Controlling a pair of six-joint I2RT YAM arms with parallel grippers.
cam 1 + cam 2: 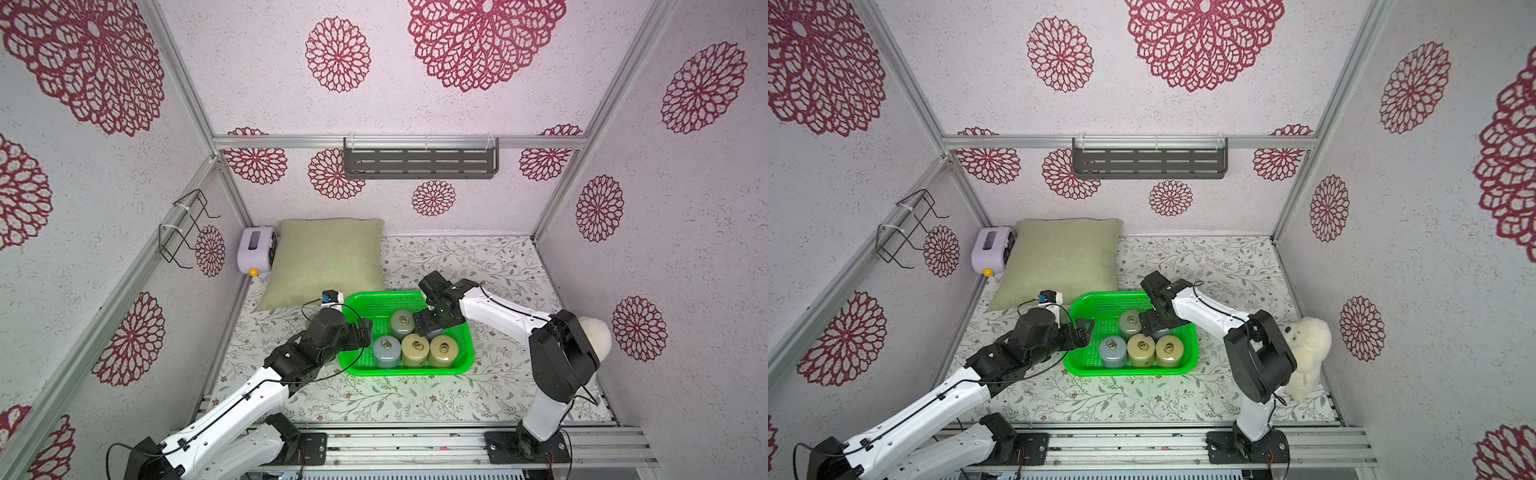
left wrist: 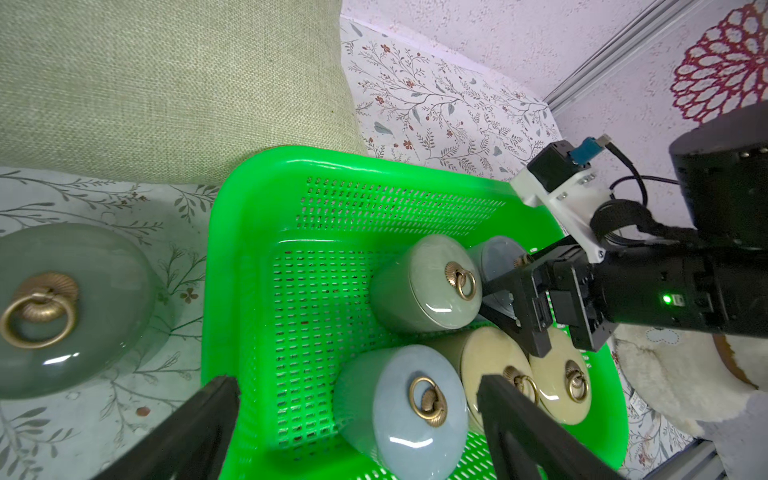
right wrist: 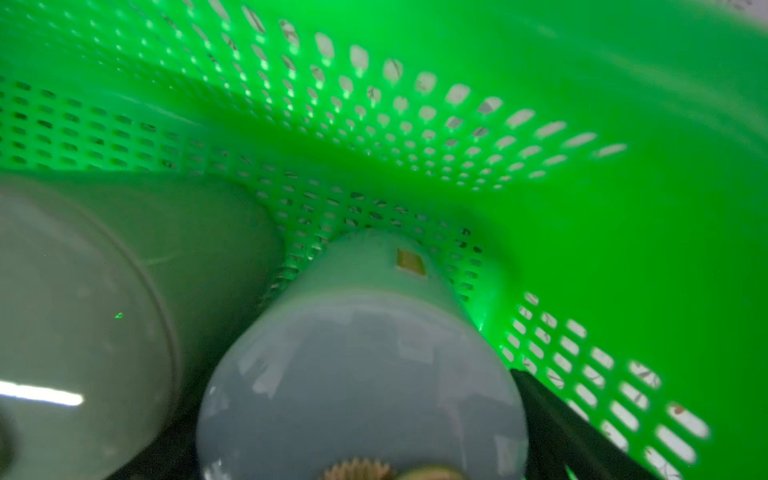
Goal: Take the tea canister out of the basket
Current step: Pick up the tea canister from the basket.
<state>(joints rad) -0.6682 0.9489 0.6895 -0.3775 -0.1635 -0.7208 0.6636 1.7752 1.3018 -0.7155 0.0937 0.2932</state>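
Right claw (image 2: pixel 498 297) hangs inside the green basket (image 1: pixel 407 371) on the desk (image 1: pixel 498 266), jaws spread wide astride a blue-grey tea canister (image 3: pixel 361 374) standing in the far row; left claw (image 2: pixel 355 381) hovers, jaws apart, at the basket's rim

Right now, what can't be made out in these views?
The back-right canister: covered by the right end effector in both top views.
The canister outside the basket: mostly hidden by the left arm in both top views.
The plush toy: largely behind the right arm in a top view.
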